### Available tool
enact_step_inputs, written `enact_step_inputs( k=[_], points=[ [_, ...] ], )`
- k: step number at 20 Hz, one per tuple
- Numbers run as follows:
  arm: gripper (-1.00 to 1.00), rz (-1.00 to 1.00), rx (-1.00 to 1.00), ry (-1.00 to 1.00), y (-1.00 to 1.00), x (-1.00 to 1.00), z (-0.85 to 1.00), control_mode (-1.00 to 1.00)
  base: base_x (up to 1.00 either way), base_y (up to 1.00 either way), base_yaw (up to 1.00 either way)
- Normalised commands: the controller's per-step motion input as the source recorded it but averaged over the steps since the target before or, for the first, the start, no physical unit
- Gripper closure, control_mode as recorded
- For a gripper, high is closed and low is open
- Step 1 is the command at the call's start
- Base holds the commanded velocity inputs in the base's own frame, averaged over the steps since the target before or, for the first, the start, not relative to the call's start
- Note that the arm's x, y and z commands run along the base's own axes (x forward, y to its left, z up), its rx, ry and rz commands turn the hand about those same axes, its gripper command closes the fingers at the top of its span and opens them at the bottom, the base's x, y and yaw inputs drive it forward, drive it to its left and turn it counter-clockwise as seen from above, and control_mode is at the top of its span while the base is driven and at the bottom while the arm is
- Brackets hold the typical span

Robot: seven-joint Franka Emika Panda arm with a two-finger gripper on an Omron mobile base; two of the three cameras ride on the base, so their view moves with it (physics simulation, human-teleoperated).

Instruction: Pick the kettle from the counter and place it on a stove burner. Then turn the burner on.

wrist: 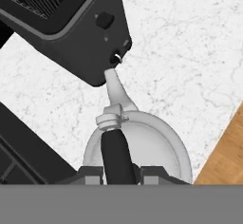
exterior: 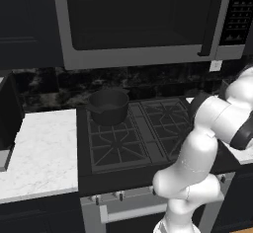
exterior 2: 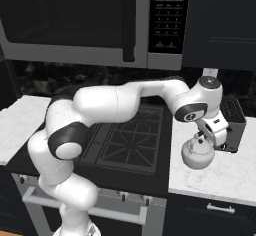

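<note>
Kettle sits at the right of the right base view, over the white marble tabletop beside the black cooktop; we cannot tell whether its base touches the marble or hangs just above it. Our claw comes down on it from above, and in the hand view the two dark fingertips press against either side of the kettle's dark handle, so the claw is clamped on that handle. In that hand view the kettle's spout points toward the upper middle of the frame, at a black toaster that fills the upper left. We cannot see inside the kettle.

In the left base view a dark-grey saucepan stands on the rear left stove burner, in the middle of the frame; what shows of its inside looks bare. A microwave hangs across the top of that frame.
</note>
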Motion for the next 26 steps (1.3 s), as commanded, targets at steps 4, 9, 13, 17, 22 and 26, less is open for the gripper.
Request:
enact_step_inputs(
  k=[4, 9, 13, 17, 22, 26],
  points=[
    [1.00, 0.01, 0.00, 0.00, 0.60, -0.15, 0.40, -1.00, 0.00, 0.00, 0.00],
    [1.00, 0.01, 0.00, 0.00, 0.71, -0.01, 0.30, -1.00, 0.00, 0.00, 0.00],
    [1.00, 0.00, 0.00, 0.00, 0.77, 0.00, 0.22, -1.00, 0.00, 0.00, 0.00],
    [1.00, 0.00, 0.00, 0.00, 0.69, 0.00, 0.14, -1.00, 0.00, 0.00, 0.00],
    [1.00, 0.00, 0.00, 0.00, 0.66, 0.00, 0.10, -1.00, 0.00, 0.00, 0.00],
    [1.00, 0.00, 0.00, 0.00, 0.56, 0.00, 0.08, -1.00, 0.00, 0.00, 0.00]
  ],
)
